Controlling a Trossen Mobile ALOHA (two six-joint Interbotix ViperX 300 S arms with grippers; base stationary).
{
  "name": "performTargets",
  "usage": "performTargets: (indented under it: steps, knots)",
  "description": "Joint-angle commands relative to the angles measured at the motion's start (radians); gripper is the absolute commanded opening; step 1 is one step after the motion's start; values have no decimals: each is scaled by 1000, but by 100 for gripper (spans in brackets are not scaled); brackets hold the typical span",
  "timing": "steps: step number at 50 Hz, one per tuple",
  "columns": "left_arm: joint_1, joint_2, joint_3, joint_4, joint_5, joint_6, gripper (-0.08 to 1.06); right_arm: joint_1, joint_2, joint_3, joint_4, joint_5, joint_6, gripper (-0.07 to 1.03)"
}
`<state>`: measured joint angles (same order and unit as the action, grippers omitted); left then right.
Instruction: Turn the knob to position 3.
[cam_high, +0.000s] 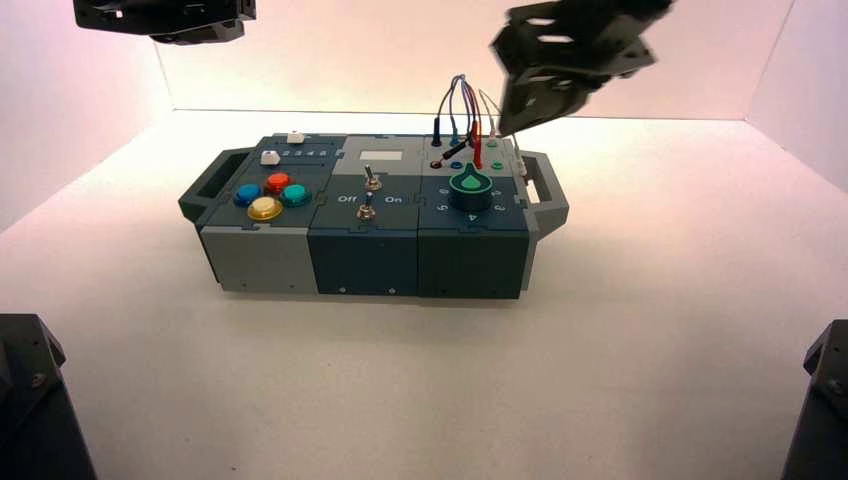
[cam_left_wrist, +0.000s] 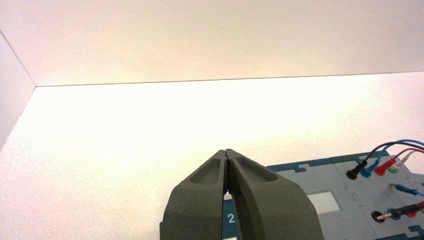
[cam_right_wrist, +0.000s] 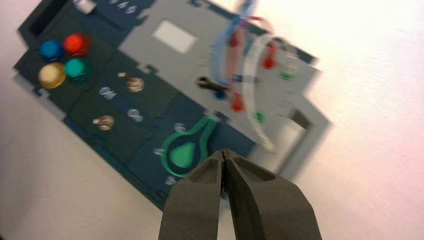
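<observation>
The knob (cam_high: 470, 188) sits on the box's right front module, a dark teal dial with a bright green teardrop cap whose tip points toward the wire panel behind it. My right gripper (cam_high: 518, 112) hangs shut and empty above the wires at the box's right rear, clear of the knob. In the right wrist view the knob (cam_right_wrist: 186, 152) lies just beyond the shut right gripper (cam_right_wrist: 223, 152). White digits ring the dial, and I cannot read which one is position 3. My left gripper (cam_high: 185, 30) is parked high at the back left, and the left wrist view shows this left gripper (cam_left_wrist: 227, 151) shut.
The box (cam_high: 265, 255) also carries four coloured push buttons (cam_high: 272, 194), two metal toggle switches (cam_high: 369, 193) marked Off and On, two white slider caps (cam_high: 270, 157), a white window (cam_high: 380, 155) and looping plug wires (cam_high: 462, 110). White walls enclose the table.
</observation>
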<state>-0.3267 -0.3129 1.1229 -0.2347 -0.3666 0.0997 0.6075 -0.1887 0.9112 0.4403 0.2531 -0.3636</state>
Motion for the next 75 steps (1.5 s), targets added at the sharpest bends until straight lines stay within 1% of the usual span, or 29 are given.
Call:
performTargets:
  steps: [1,10,14,44,58,75]
  knots:
    - [-5,0,-29,0,-5,3,-3,11,14,-46,-2,-8,-5,-2]
    - [-3,8,-29,0,-5,3,-3,18,44,-63,-3,-11,-5,-2]
    - [-5,9,-31,0,-5,3,-3,18,69,-75,-11,-31,-5,-2]
    - [-5,9,-31,0,-3,3,-3,20,206,-164,-15,-32,-5,-2]
    - [-5,9,-32,0,-5,3,-3,18,218,-166,-15,-40,-5,-2]
    - [-5,11,-31,0,-3,3,-3,17,216,-164,-34,-40,-5,-2]
